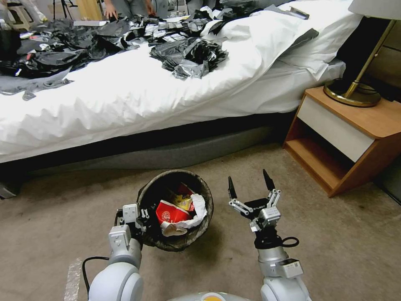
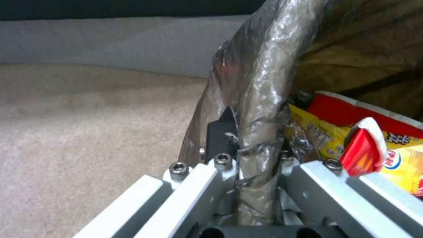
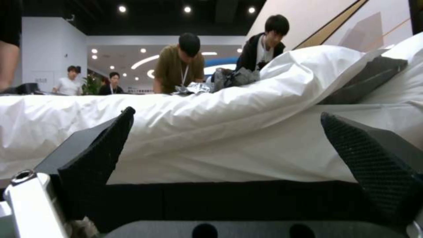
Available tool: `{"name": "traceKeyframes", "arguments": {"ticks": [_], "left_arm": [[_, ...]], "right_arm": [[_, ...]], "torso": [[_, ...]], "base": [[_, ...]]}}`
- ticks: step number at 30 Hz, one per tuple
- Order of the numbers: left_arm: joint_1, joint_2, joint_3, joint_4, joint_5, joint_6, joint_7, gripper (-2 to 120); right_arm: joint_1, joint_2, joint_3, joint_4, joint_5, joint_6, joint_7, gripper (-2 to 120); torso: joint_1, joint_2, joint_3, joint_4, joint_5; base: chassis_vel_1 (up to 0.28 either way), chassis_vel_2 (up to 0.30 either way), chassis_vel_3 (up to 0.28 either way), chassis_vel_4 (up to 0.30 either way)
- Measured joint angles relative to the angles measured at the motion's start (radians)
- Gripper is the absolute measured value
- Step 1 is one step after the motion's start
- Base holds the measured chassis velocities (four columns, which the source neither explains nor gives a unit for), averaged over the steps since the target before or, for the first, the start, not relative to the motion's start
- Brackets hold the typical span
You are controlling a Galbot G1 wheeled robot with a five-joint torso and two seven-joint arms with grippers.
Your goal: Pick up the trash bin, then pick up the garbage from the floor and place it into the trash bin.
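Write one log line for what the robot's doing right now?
left gripper: shut on trash bin rim | right gripper: open, empty, beside bin | garbage: in bin

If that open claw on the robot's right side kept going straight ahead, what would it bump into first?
Probably the bed: the right gripper, open and empty, points over bare carpet at the dark bed base below the white bedding. Nothing shows between, though depth is unclear.

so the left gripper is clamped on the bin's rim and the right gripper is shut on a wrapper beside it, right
Not quite. The left gripper does clamp the trash bin rim, but the right gripper is open and empty, as the head view shows.
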Motion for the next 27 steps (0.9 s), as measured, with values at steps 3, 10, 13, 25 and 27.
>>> {"name": "traceKeyframes", "arguments": {"ticks": [3,10,13,25,27], "left_arm": [[-0.002,0.0,-0.005,-0.001,-0.005,0.002,0.0,0],[-0.005,0.001,-0.013,-0.006,-0.013,0.008,0.0,0],[-0.007,0.0,-0.014,-0.006,-0.014,0.009,0.0,0],[-0.021,0.002,-0.017,-0.01,-0.023,0.024,-0.001,0],[-0.022,0.001,-0.017,-0.01,-0.023,0.024,-0.001,0]], "right_arm": [[0.007,0.0,0.0,0.0,0.005,-0.004,0.004,100],[0.016,0.0,0.001,0.001,0.007,-0.01,0.007,100],[0.019,0.0,0.002,0.001,0.007,-0.013,0.007,100],[0.027,-0.002,0.01,0.007,0.008,-0.02,0.011,100],[0.028,-0.002,0.01,0.007,0.009,-0.022,0.011,100]], "torso": [[0.0,0.0,0.0,0.0,0.0],[0.0,0.0,0.0,0.0001,0.0],[0.0,0.0,0.0,0.0001,0.0],[0.0,0.0,0.0,0.0002,0.0],[0.0,0.0,0.0,0.0001,-0.0001]], "base": [[0.019,0.006,0.012,0.017],[0.082,0.066,0.063,0.059],[0.088,0.1,0.092,0.083],[0.11,0.11,0.123,0.116],[0.126,0.133,0.108,0.14]]}}
